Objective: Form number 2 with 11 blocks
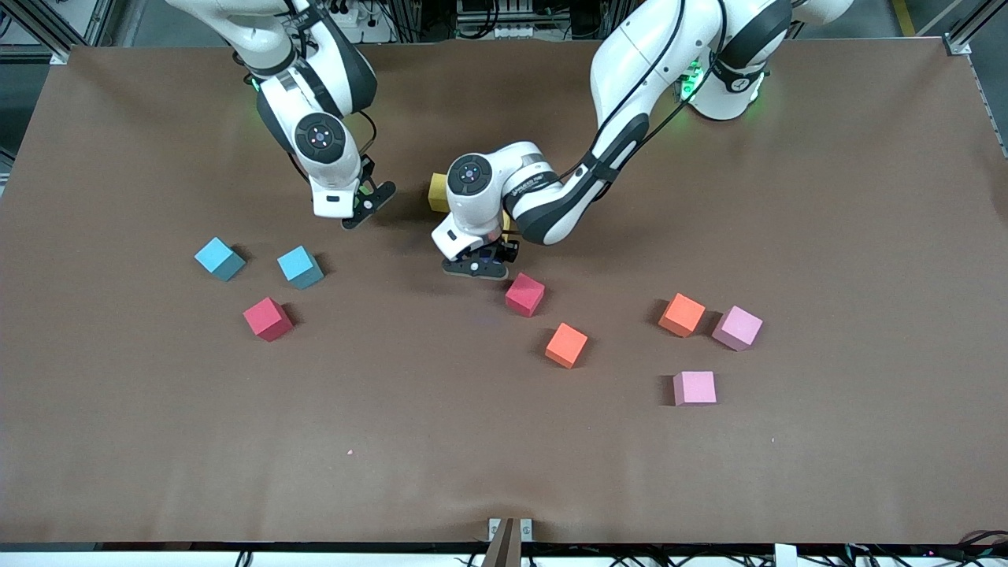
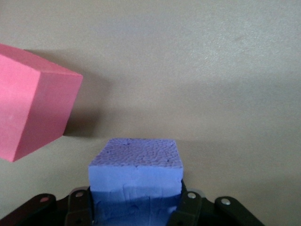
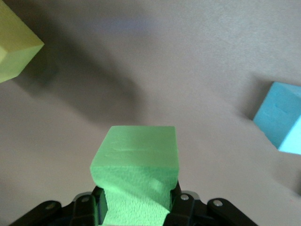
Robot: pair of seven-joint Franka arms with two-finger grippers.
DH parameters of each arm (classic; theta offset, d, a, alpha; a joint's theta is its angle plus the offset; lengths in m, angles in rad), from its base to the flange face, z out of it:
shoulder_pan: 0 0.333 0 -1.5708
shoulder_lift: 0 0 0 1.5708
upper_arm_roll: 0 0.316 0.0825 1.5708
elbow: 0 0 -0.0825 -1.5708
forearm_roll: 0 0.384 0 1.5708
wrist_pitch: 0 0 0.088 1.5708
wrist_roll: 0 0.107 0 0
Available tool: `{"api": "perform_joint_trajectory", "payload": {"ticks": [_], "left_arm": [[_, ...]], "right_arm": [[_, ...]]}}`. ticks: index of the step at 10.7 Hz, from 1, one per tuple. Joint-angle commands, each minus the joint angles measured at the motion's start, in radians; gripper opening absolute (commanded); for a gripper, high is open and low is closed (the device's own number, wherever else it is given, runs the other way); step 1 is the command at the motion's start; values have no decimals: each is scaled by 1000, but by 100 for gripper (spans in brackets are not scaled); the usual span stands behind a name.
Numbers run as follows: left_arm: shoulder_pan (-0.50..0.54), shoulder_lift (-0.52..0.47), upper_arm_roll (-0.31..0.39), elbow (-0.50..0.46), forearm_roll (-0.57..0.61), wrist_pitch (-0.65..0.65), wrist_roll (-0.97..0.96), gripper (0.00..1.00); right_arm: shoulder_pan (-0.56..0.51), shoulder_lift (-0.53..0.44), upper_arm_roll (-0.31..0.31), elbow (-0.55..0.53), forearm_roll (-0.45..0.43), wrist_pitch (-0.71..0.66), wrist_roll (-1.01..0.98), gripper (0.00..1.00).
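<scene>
- Foam cubes lie scattered on the brown table (image 1: 504,457), so the number 2 is barely begun; going across the front view from the right arm's end, two light blue blocks (image 1: 220,259) sit side by side, with a red block (image 1: 268,319) nearer the camera.
- Next, the right gripper (image 1: 364,206) hangs over bare table, its fingers pinched on a green block (image 3: 136,165). It should lower this squarely, faces parallel to the yellow block (image 1: 438,192), and let go only once it is seated.
- At mid-table the left gripper (image 1: 476,266) is low, clamped on a purple block (image 2: 135,172), just beside another red block (image 1: 525,294). I judge this placement the step in hand: keep the cube level, avoid nudging the red neighbour, and lift straight up after release.
- Toward the left arm's end lie two orange blocks (image 1: 567,345) and two pink blocks (image 1: 694,388), one of each close together, waiting to be fetched.
- How many cubes hide under the left arm beside the yellow one cannot be told.
</scene>
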Motion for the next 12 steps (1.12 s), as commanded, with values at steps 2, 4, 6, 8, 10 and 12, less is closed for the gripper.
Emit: {"api": "perform_joint_trajectory", "payload": {"ticks": [2,4,6,8,10,12], "left_arm": [[25,-34,-5,-64,-5,6,-10,13],[23,-37,-5,-77,-6,5,-10,13],[23,-38,-8,-83,-6,3,-13,21],[23,-38,-15,-78,-6,3,-39,100],[23,-52,-16,-62,-5,3,-79,100],[23,-69,-11,-25,-9,2,-103,100]], "right_arm": [[-2,-33,-15,51,26,-87,-11,13],[1,-26,-26,-24,46,72,-11,13],[12,-13,-29,-90,76,193,-11,13],[26,2,-29,-152,76,318,-10,13],[27,2,-29,-178,76,335,-8,13],[29,2,-29,-228,86,418,0,13]]}}
